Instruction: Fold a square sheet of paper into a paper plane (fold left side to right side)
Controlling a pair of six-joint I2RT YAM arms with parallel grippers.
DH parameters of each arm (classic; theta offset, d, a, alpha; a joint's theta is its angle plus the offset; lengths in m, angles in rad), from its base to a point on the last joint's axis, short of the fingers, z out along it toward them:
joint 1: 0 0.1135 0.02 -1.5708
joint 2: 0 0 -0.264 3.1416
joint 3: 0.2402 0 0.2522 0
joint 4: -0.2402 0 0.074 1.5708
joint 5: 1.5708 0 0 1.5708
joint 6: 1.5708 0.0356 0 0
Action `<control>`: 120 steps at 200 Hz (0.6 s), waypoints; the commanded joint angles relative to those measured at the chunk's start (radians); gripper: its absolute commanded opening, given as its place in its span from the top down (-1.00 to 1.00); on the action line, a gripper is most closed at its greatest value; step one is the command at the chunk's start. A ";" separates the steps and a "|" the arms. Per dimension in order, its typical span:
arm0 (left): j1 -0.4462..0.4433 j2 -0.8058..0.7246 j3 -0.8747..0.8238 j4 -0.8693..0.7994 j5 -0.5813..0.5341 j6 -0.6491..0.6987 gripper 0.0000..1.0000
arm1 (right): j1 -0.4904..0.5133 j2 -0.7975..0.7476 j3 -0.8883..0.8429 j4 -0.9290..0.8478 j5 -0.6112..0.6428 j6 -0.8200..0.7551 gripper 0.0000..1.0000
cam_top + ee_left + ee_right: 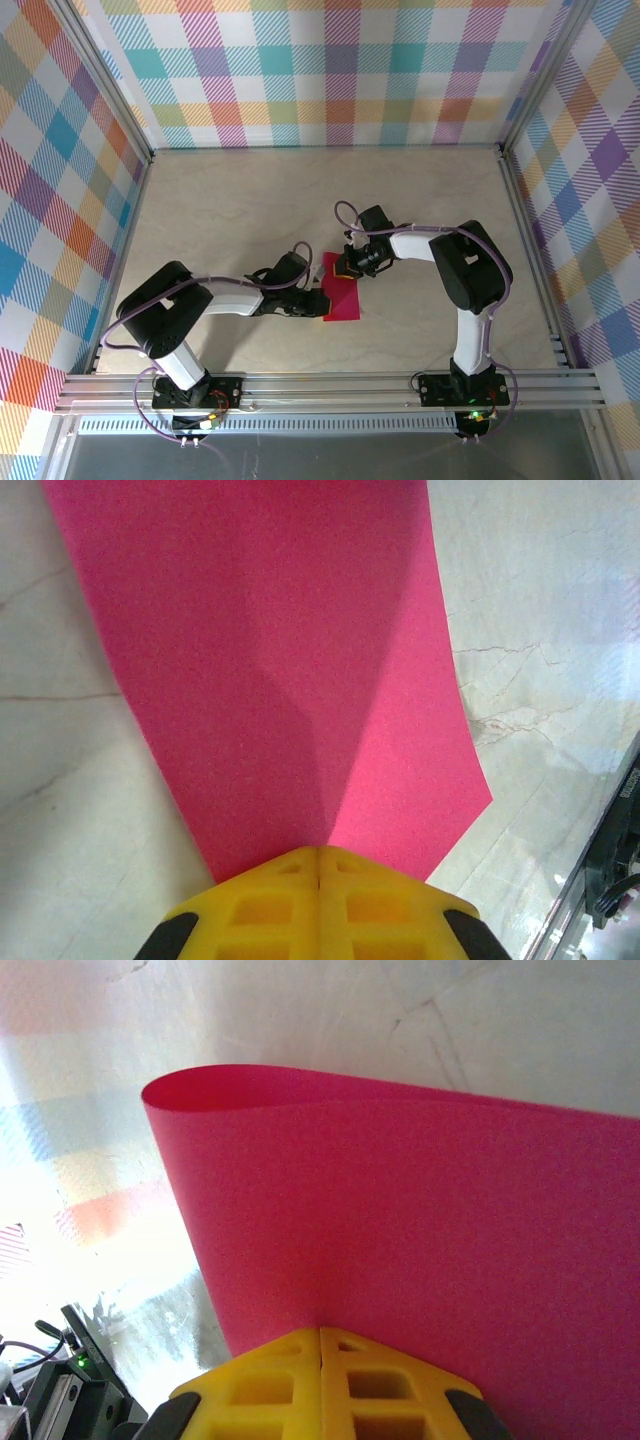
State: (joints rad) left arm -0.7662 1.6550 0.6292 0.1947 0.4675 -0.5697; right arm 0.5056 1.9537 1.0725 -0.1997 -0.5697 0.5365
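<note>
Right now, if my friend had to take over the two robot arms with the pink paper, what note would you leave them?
Left gripper: jaws shut and empty, pressing down near an edge of the square sheet of paper.
Right gripper: jaws shut and empty too, pressing down on top of it.
The sheet sits in the middle of the table between the arms, bent over but not pressed flat.
Done: the fold is started.
Left: flatten the crease, then every later fold.

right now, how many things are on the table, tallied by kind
magenta-pink paper: 1, the square sheet of paper
robot grippers: 2, left gripper and right gripper, both with jaws shut, pressing down on the sheet
total: 3
</note>
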 commanded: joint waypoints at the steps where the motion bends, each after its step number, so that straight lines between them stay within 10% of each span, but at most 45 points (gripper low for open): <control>1: -0.039 -0.003 -0.065 -0.141 0.054 -0.036 1.00 | -0.016 0.041 -0.011 -0.004 0.101 -0.023 1.00; 120: -0.020 -0.138 -0.054 -0.149 0.085 -0.058 1.00 | -0.015 0.018 -0.029 0.044 0.047 -0.037 1.00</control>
State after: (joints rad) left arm -0.7807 1.5723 0.5526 0.1616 0.5091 -0.6395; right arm 0.5037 1.9545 1.0710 -0.1814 -0.5735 0.5301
